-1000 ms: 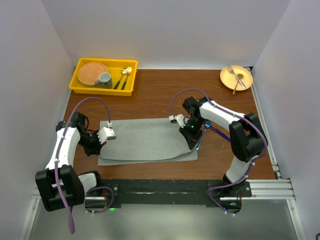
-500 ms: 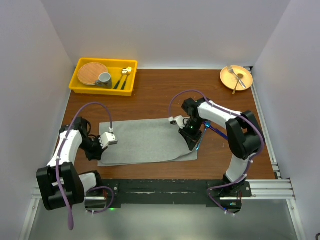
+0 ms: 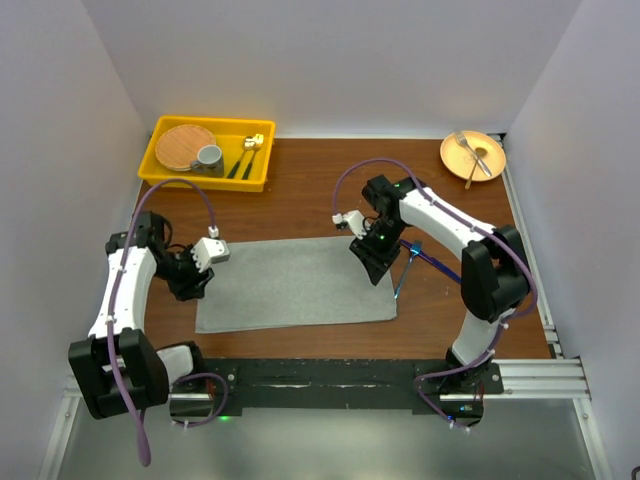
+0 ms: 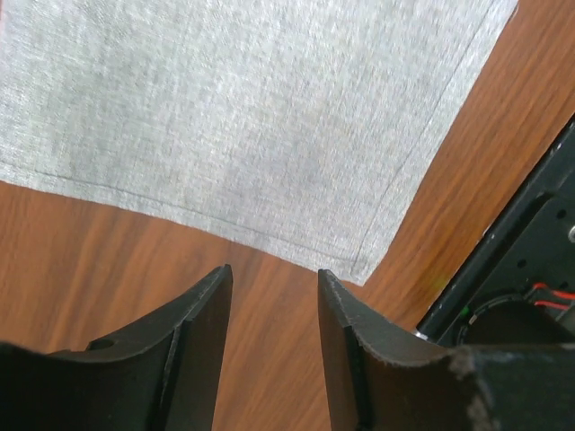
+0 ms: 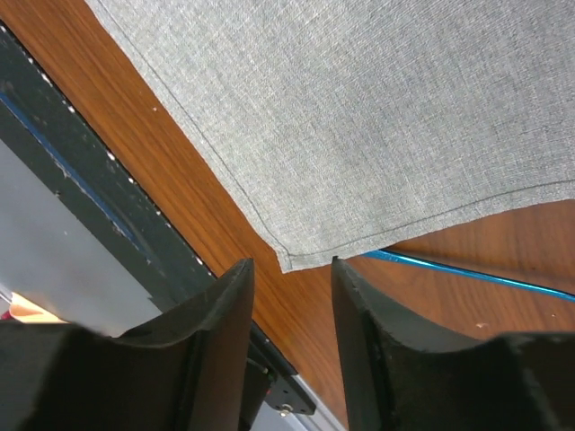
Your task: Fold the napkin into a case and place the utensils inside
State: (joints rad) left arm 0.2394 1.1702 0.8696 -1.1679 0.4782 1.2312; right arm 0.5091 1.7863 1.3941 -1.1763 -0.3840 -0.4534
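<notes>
The napkin (image 3: 295, 283) lies flat and folded double on the brown worktop (image 3: 310, 205), as a wide oblong, not made into a case. Its near long edge runs close to the black rail at the front. In the left wrist view the near left corner of the cloth (image 4: 252, 117) ends just ahead of the left pincer (image 4: 272, 305). This pincer is spread, holds nothing, and has bare wood under it. The right pincer (image 5: 292, 296) is also spread and empty, and the near right corner of the cloth (image 5: 359, 135) lies just before its fingers.

From above, the left pincer (image 3: 188, 282) stands at the left short edge of the napkin and the right pincer (image 3: 375, 265) at the right short edge. The blue utensils (image 3: 430, 262) lie on the wood just beside that right edge. One blue handle (image 5: 467, 271) touches the hem or passes under it; I cannot tell which. Behind the napkin there is a wide band of open wood.

At the far left corner stands a yellow tray (image 3: 200, 183). It holds a wooden plate (image 3: 183, 146), a grey cup (image 3: 210, 157) and dark-handled gold cutlery (image 3: 247, 152). At the far right an orange plate (image 3: 447, 158) carries a silver fork (image 3: 466, 148).
</notes>
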